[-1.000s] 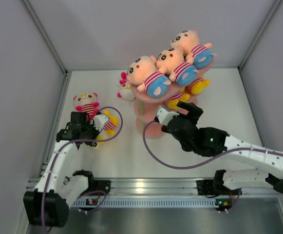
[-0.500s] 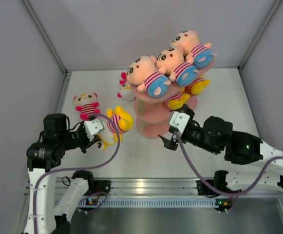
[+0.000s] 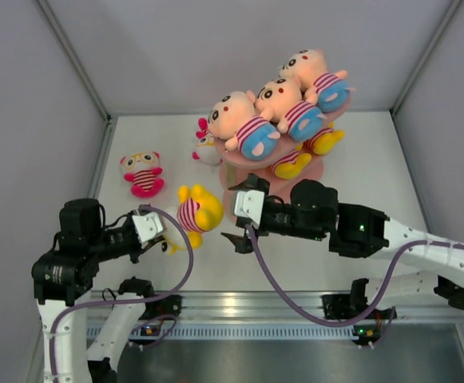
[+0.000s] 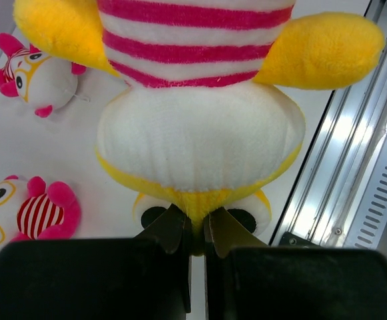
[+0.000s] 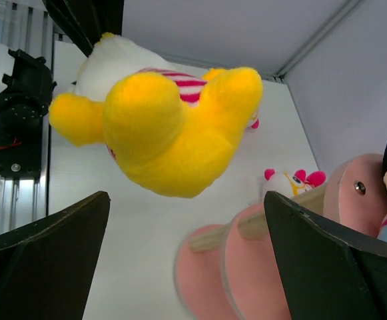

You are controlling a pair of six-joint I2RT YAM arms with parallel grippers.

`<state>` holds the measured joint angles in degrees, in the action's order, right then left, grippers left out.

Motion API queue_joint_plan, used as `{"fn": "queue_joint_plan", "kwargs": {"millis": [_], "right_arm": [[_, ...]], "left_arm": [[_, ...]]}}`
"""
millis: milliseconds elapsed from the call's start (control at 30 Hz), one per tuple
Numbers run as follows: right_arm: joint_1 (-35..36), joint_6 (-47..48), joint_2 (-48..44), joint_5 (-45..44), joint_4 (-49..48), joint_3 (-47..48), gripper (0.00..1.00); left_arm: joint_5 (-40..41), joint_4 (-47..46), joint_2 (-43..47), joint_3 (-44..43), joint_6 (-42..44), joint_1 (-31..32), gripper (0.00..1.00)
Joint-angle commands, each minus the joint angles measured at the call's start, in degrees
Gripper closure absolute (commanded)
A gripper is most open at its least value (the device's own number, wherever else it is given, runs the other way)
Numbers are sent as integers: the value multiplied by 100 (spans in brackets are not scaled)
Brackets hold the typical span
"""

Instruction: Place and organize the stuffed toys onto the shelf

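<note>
My left gripper [image 3: 166, 233] is shut on a yellow stuffed toy [image 3: 197, 211] in a pink-and-white striped shirt and holds it above the table; in the left wrist view [image 4: 196, 230] the jaws pinch a yellow tuft at its white head [image 4: 200, 143]. My right gripper [image 3: 234, 217] is open and empty just right of that toy, whose yellow back [image 5: 170, 127] hangs above its wide jaws [image 5: 186, 267]. The pink shelf [image 3: 316, 168] stands behind, with three peach toys [image 3: 243, 121] on the top tier and yellow ones [image 3: 292, 166] on the middle tier.
A pink-legged striped toy [image 3: 141, 173] lies on the table at the left, also in the left wrist view [image 4: 30, 213]. A white toy with pink tufts [image 3: 206, 148] lies left of the shelf. Grey walls enclose the table; a metal rail [image 3: 239, 305] runs along the near edge.
My left arm has lifted the yellow toy off the table and carried it right and nearer. My right gripper has swung left from the shelf's foot toward the toy, staying open.
</note>
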<state>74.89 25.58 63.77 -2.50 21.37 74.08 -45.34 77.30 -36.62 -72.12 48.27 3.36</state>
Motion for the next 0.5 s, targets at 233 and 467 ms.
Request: {"fn": "queue_joint_plan", "kwargs": {"millis": [233,467], "right_arm": [[-158,36,776,1111,737,1546,1],[-932,-344,1208,2429,746,1758,1]], "left_arm": [[-317,919,58,-206,60,-10,100],[-379,919,85,-206,60,-10,100]]}}
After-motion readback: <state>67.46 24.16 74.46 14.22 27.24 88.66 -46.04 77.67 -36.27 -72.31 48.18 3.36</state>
